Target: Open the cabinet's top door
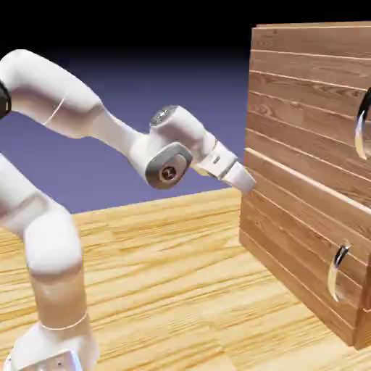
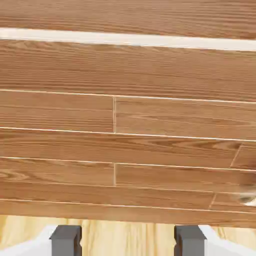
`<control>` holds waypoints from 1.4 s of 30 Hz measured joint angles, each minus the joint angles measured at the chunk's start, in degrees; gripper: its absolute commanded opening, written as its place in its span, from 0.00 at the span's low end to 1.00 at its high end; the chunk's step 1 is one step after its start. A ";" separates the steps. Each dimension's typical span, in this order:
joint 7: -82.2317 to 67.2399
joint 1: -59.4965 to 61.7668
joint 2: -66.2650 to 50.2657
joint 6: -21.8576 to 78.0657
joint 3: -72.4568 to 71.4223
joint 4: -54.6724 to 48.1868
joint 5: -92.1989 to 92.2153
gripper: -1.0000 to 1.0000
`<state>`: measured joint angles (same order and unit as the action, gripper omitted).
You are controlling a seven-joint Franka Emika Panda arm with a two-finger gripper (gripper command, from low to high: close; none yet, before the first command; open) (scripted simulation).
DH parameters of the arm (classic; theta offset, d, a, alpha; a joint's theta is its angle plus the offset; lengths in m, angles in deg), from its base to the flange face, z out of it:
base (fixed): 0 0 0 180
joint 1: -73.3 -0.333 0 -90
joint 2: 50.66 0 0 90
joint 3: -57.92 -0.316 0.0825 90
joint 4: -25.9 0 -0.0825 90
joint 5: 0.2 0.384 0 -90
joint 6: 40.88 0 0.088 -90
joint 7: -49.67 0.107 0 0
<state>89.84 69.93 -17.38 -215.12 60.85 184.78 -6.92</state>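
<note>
The cabinet [image 1: 290, 217] of reddish-brown planks stands at the exterior view's right. Its top door [image 1: 304, 109] is shut flush, with a curved silver handle [image 1: 360, 130] at the picture's right edge. My gripper [image 1: 246, 181] hovers just off the cabinet's near left edge, level with the seam under the top door and far left of the handle. In the hand view the two grey fingertips [image 2: 65, 240] stand apart at the bottom with nothing between them, so my gripper [image 2: 127, 242] is open. Cabinet planks [image 2: 128, 145] fill that view, crossed by a pale seam [image 2: 125, 39].
The shorter lower panel [image 1: 304, 253] carries its own curved handle [image 1: 338, 272]. A speck of grey metal [image 2: 246, 198] shows at the hand view's right edge. The light wooden table [image 1: 181, 290] runs under the arm up to the cabinet's foot.
</note>
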 measured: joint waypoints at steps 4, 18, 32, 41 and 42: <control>-3.39 -3.97 0.92 -0.35 4.35 -3.14 -9.97 0.50; -15.25 -17.88 4.12 -1.56 19.56 -14.14 -44.86 0.50; -27.12 -31.78 7.32 -2.77 34.77 -25.13 -79.75 0.50; -34.75 -40.72 9.38 -3.55 44.55 -32.20 -102.18 0.50; -35.59 -41.71 9.61 -3.63 45.64 -32.99 -104.67 0.50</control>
<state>54.24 28.22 -7.77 -218.75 106.49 151.79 -111.60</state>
